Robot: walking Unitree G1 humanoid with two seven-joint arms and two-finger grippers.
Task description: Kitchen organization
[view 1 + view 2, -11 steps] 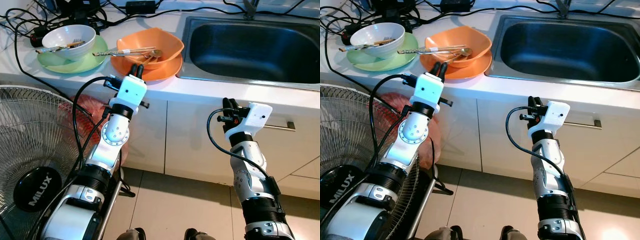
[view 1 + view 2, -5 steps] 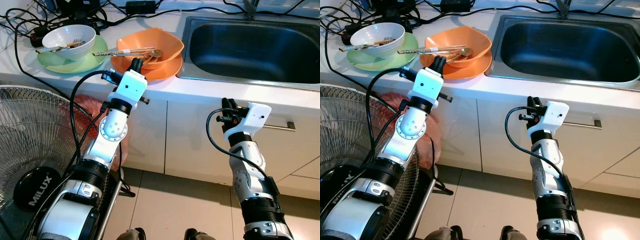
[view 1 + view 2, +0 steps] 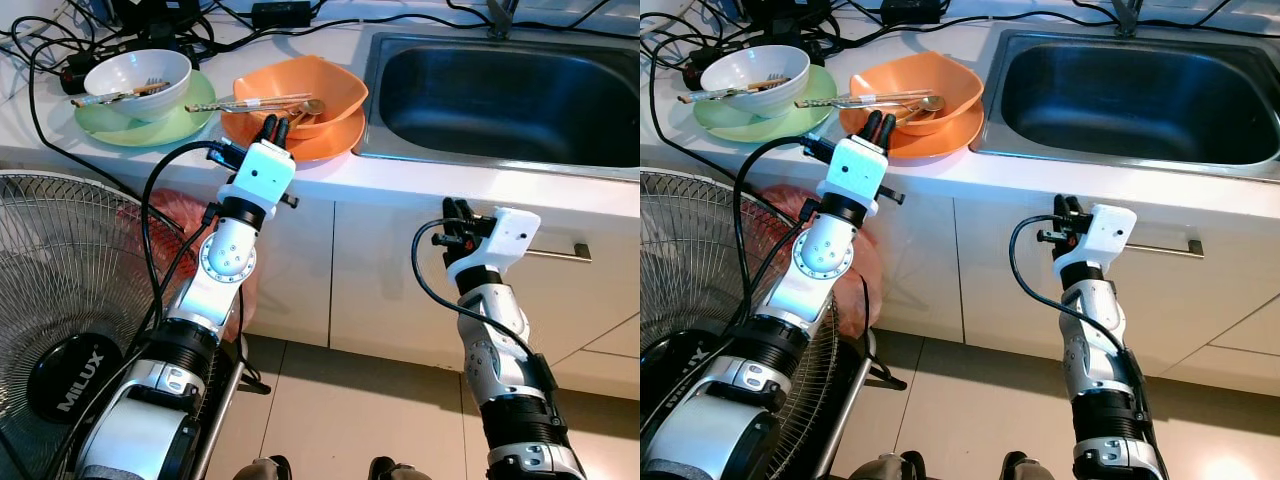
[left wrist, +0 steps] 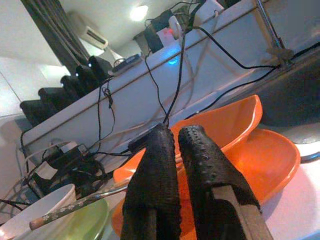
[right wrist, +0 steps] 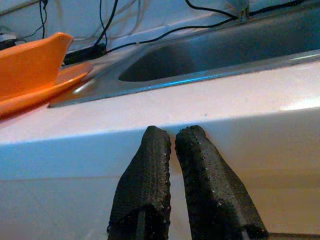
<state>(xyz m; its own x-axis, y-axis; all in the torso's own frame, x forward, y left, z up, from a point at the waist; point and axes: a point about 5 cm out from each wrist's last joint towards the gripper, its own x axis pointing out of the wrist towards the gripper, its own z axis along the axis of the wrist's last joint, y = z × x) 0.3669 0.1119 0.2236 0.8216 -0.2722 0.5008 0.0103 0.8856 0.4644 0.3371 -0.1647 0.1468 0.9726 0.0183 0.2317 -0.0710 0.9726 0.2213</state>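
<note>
An orange bowl (image 3: 318, 82) sits on an orange plate (image 3: 335, 139) on the white counter, left of the steel sink (image 3: 500, 90). Chopsticks (image 3: 245, 103) and a spoon lie across the bowl. Further left, a white bowl (image 3: 135, 72) holding utensils rests on a green plate (image 3: 170, 128). My left gripper (image 3: 273, 124) is shut and empty, its tips at the front edge of the orange plate (image 4: 260, 160). My right gripper (image 3: 456, 208) is shut and empty, held just below the counter edge in front of the cabinet, under the sink.
A standing fan (image 3: 60, 300) fills the lower left beside my left arm. A red bag (image 3: 165, 210) hangs behind that arm. Black cables (image 3: 150, 25) crowd the back of the counter. A cabinet handle (image 3: 560, 252) sits right of my right gripper.
My left gripper has risen slightly at the orange plate's front rim. The right arm has barely moved.
</note>
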